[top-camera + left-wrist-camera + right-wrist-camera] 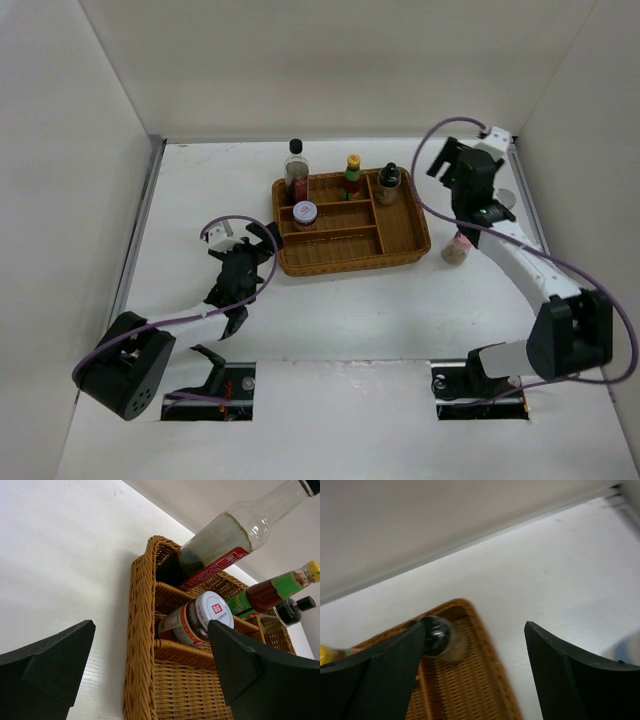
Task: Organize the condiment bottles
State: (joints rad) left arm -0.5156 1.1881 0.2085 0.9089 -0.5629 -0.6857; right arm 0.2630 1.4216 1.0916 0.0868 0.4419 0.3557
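The black left gripper (149,626) and black right gripper (475,626) both gape released and empty near the brown wicker divided tray (350,263) holding 4 condiment bottles (296,166).

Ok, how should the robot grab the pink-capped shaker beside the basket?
Take the pink-capped shaker around its body, under the cap, coming down from above with the right gripper, the nearer one. It seems to stand upright, alone on the table right of the wicker tray, leaving room for the jaws.

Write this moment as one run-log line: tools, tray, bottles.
left tool open, empty, by tray | right tool open, empty, near tray's far-right corner | four bottles in tray | pink-capped shaker outside tray
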